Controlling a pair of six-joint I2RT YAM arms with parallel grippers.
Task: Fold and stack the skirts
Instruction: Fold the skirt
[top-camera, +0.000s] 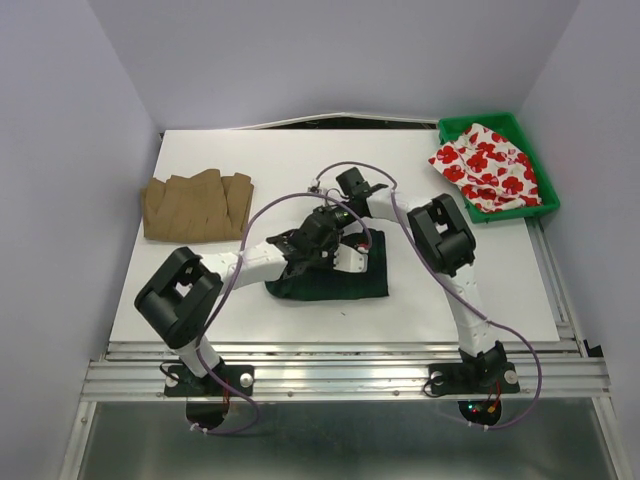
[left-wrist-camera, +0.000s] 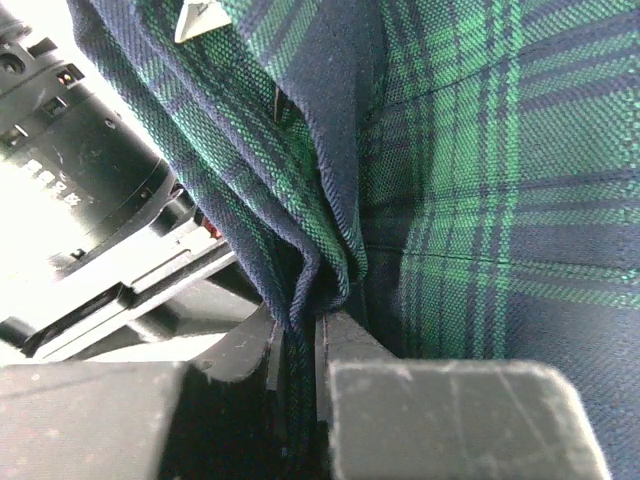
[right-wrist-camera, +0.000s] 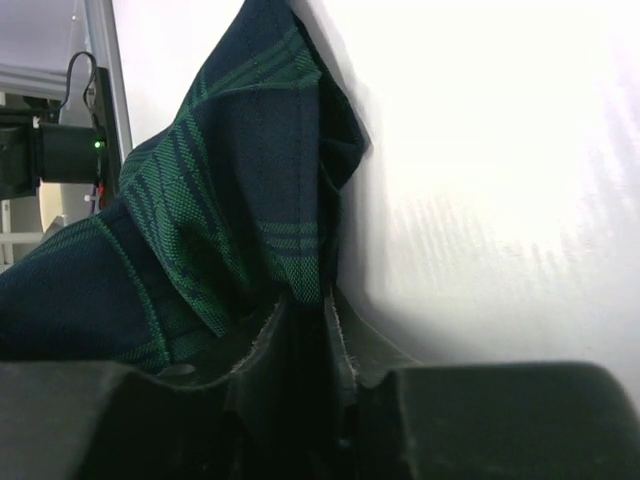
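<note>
Judged mid-fold on the plaid skirt (top-camera: 330, 278), spread dark near the middle of the bench (top-camera: 300, 150), directly under both wrists. Find the left pincer (left-wrist-camera: 297, 340) clenched on a bunched plaid edge, cloth pinched tight between its fingers; the right pincer (right-wrist-camera: 305, 310) opening on a raised fold of the same skirt, bare bench beside it. Reads as one edge gripped by both, now being released. Next move probably calls for letting go of the cloth with both grips and drawing away. Note the tan skirt (top-camera: 197, 205) lying flat at far left, well apart; perhaps the stack site, cannot tell. Note the flowered skirt (top-camera: 487, 165) crumpled in the green bin (top-camera: 455, 128) at far right, not yet folded. Watch the purple cables (top-camera: 262, 215) looping close over the cloth: possible snag.
</note>
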